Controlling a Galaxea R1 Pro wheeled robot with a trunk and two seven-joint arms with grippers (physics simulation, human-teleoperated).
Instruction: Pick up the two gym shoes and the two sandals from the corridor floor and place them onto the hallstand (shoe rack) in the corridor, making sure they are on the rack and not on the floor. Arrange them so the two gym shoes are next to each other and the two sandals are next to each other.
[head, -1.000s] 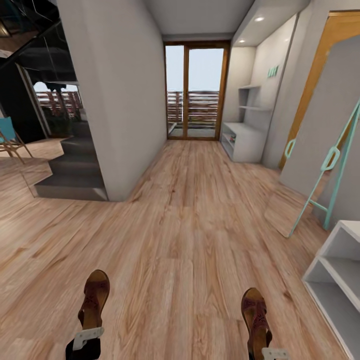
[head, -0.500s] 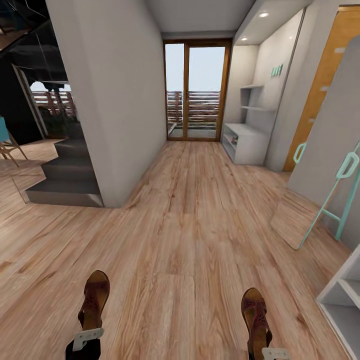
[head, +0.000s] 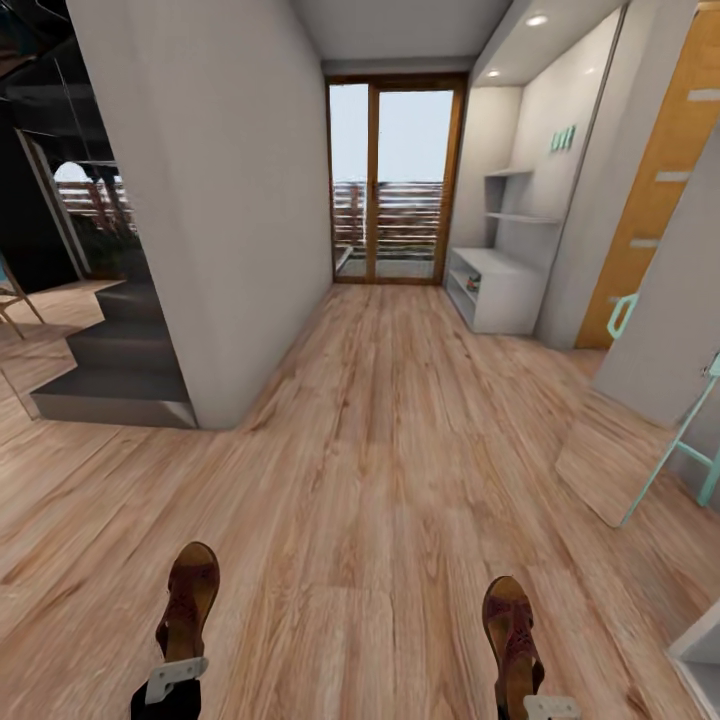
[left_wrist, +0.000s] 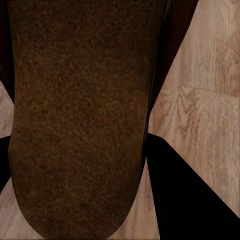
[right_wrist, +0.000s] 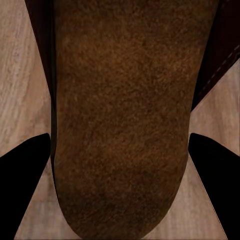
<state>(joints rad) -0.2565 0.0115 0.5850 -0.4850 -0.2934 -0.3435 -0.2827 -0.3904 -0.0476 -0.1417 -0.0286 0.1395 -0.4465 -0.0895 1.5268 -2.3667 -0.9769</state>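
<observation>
Head view: the left pincer (head: 172, 678) sits at the lower left edge of the frame and grips the heel end of the left sandal (head: 189, 598). The sandal extends forward from the pincer, toe pointing down the corridor, above the corridor floor (head: 380, 450). The right pincer (head: 548, 707) sits at the lower right edge and grips the heel end of the right sandal (head: 512, 632) in the same way. The two sandals are well apart, one on each side of the view.

The hallstand (head: 495, 285) stands at the far right of the corridor, against the wall, just beside the glazed door (head: 393, 180). It shows a low open unit under a flat top, with two staggered shelves above. A grey wall block (head: 215, 200) stands at the left, with dark stairs (head: 115, 370) beside it. A mirror on a teal frame (head: 650, 420) leans at the right. The corner of a white shelf unit (head: 700, 655) appears at the lower right.

Left wrist view: the brown sandal sole (left_wrist: 80, 120) lies close to the camera, over the plank floor (left_wrist: 210, 100).

Right wrist view: the brown sandal sole (right_wrist: 125, 115) lies between dark finger shapes, over the plank floor (right_wrist: 20, 75).
</observation>
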